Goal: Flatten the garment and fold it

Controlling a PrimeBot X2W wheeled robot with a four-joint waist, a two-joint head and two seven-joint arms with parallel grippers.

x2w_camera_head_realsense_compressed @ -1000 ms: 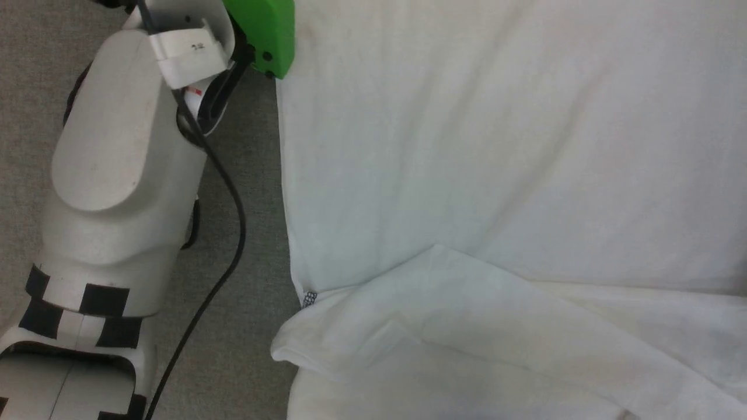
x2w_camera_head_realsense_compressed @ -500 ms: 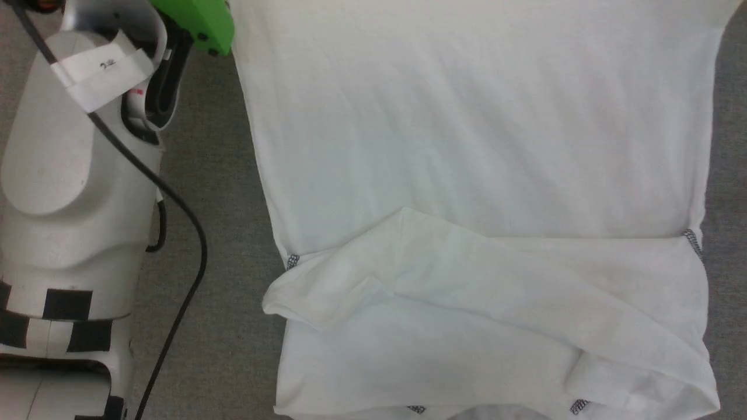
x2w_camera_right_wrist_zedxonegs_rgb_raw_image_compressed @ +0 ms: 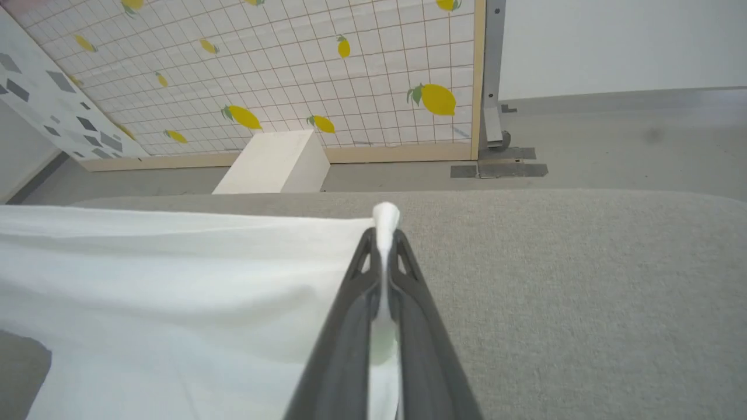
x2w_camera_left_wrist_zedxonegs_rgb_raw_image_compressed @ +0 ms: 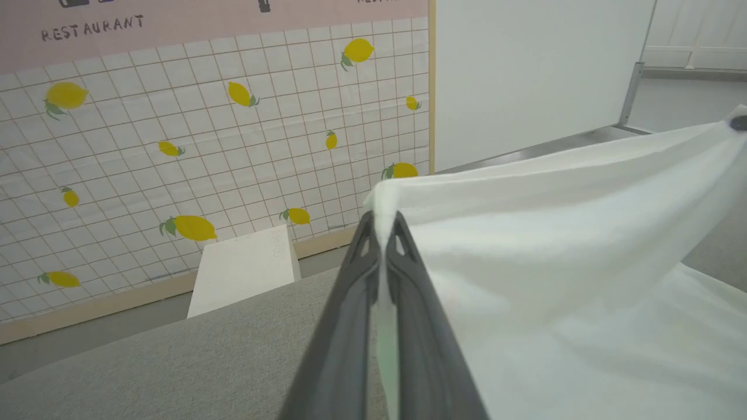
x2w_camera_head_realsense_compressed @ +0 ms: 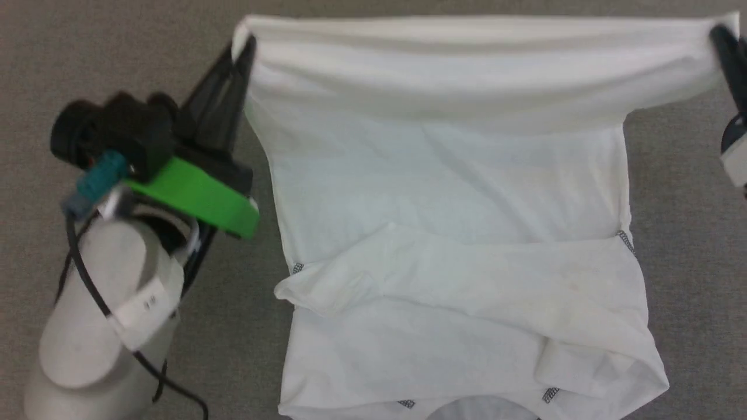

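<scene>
The garment (x2w_camera_head_realsense_compressed: 455, 192) is a white T-shirt spread on a grey surface, its sleeves folded inward across the middle and its collar at the bottom edge of the head view. My left gripper (x2w_camera_head_realsense_compressed: 248, 44) is shut on the far left hem corner, and the same grip shows close up with the garment (x2w_camera_left_wrist_zedxonegs_rgb_raw_image_compressed: 554, 245) pinched in the left gripper (x2w_camera_left_wrist_zedxonegs_rgb_raw_image_compressed: 382, 224). My right gripper (x2w_camera_head_realsense_compressed: 719, 35) is shut on the far right hem corner; in its own view the right gripper (x2w_camera_right_wrist_zedxonegs_rgb_raw_image_compressed: 385, 236) pinches the garment (x2w_camera_right_wrist_zedxonegs_rgb_raw_image_compressed: 175, 274). The hem is lifted and stretched taut between them.
The grey fabric surface (x2w_camera_head_realsense_compressed: 117, 58) extends around the garment on both sides. Beyond its far edge stand a white box (x2w_camera_right_wrist_zedxonegs_rgb_raw_image_compressed: 274, 163), a lemon-patterned tiled wall (x2w_camera_left_wrist_zedxonegs_rgb_raw_image_compressed: 204, 146) and a metal post (x2w_camera_right_wrist_zedxonegs_rgb_raw_image_compressed: 493, 76) on the floor.
The far hem has come into view. Both grippers now show holding the hem corners raised; the left forearm sits lower in the picture.
</scene>
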